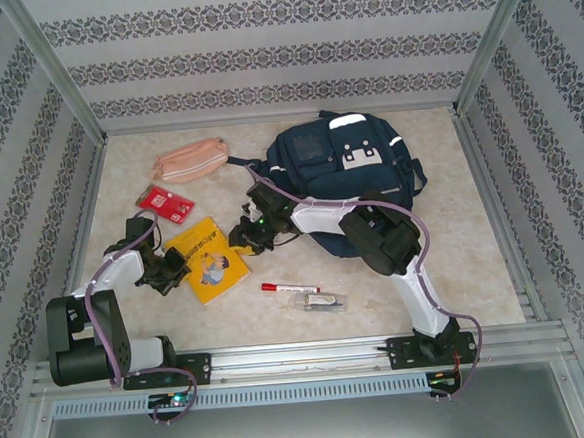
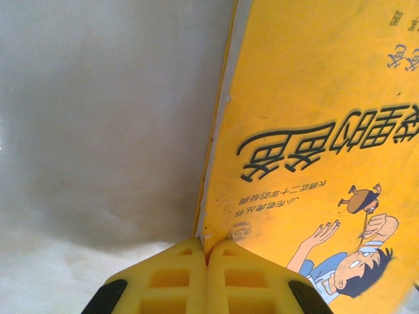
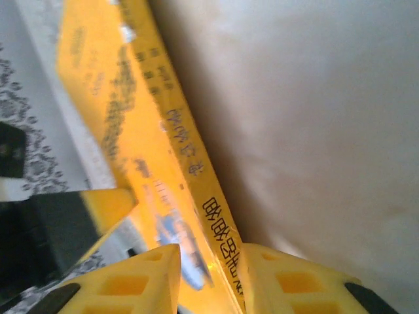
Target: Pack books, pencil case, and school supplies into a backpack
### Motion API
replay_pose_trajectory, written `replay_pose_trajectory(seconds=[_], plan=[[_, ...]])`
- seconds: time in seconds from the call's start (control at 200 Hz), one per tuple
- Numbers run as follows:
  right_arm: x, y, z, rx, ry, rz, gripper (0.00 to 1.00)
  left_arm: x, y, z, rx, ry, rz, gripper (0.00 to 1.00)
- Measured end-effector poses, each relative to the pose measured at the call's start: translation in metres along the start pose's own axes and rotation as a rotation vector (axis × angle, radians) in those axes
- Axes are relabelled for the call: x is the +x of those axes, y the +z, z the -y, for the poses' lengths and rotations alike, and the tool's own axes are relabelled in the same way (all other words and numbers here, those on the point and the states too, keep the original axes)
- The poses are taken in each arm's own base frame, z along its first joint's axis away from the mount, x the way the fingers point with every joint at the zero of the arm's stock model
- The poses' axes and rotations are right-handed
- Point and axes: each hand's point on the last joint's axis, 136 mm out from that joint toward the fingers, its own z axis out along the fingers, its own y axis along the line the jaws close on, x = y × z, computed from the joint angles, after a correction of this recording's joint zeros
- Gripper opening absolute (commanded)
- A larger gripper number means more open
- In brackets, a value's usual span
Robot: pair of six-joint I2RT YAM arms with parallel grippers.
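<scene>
Yellow-orange softcover book (image 1: 214,275) sits to the left of backpack (image 1: 354,170). Judged thin, light, floppy, with a slick cover. Its edge runs into the closed left gripper (image 2: 206,252); the right gripper (image 3: 216,258) straddles the opposite edge, clamping undetermined. Best grip: the stiffer spine edge.

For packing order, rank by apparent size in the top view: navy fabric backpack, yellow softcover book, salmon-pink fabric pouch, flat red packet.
Largest to smallest:
navy fabric backpack
yellow softcover book
salmon-pink fabric pouch
flat red packet
</scene>
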Motion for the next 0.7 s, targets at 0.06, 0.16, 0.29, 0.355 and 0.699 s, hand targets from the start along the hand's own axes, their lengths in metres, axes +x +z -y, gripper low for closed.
replay_pose_trajectory(seconds=[0.06,0.16,0.29,0.355,0.699], plan=[[-0.001,0.002,0.006,0.017,-0.006,0.005,0.17,0.0,0.0,0.0,-0.001,0.004,0.0,0.05],[-0.001,0.0,0.008,0.033,-0.042,0.015,0.13,-0.001,-0.003,0.002,-0.002,0.018,0.004,0.05],[0.002,-0.002,0.008,0.049,-0.108,0.01,0.27,-0.003,-0.007,0.003,-0.013,0.035,0.009,0.06],[0.01,-0.001,0.007,0.076,-0.15,-0.006,0.36,-0.003,-0.009,0.003,-0.024,0.048,0.011,0.08],[0.039,-0.015,-0.015,0.322,-0.424,-0.048,0.45,0.001,-0.01,0.001,-0.061,0.063,-0.018,0.08]])
